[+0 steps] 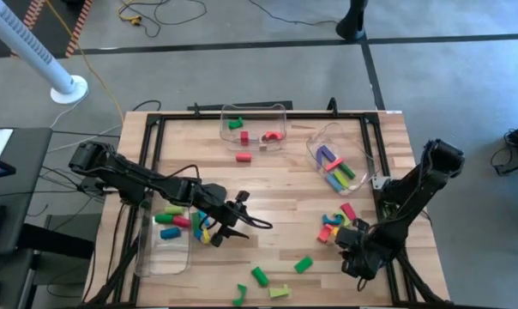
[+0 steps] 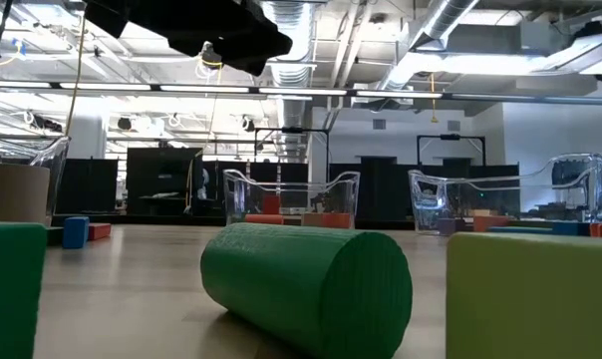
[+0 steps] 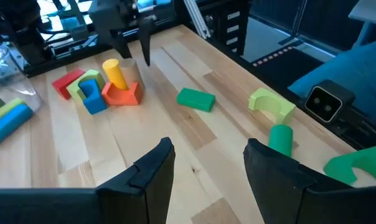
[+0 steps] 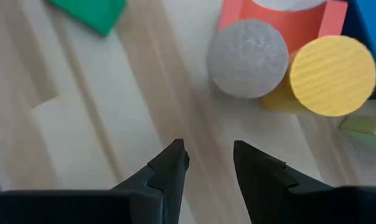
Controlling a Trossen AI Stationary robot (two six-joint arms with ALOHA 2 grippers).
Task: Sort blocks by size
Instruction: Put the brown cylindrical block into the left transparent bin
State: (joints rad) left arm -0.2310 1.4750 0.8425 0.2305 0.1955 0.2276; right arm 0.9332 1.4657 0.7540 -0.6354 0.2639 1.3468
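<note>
Several blocks lie in a cluster (image 1: 336, 225) at the table's right: an orange arch (image 4: 281, 25), a tan cylinder (image 4: 248, 59), a yellow cylinder (image 4: 331, 74) and a blue piece (image 3: 93, 98). My right gripper (image 4: 206, 163) points down at bare wood just beside the tan cylinder, open, with nothing between its fingers; it also shows in the left wrist view (image 3: 135, 46). My left gripper (image 3: 206, 168) hovers open over bare table left of centre (image 1: 240, 216). Green blocks (image 1: 280, 276) lie loose near the front edge.
Clear bins stand at the back centre (image 1: 253, 124), back right (image 1: 340, 154) and front left (image 1: 165, 249), each with blocks in or beside it. A green cylinder (image 2: 301, 279) lies close to the low camera. Bare wood lies between the two grippers.
</note>
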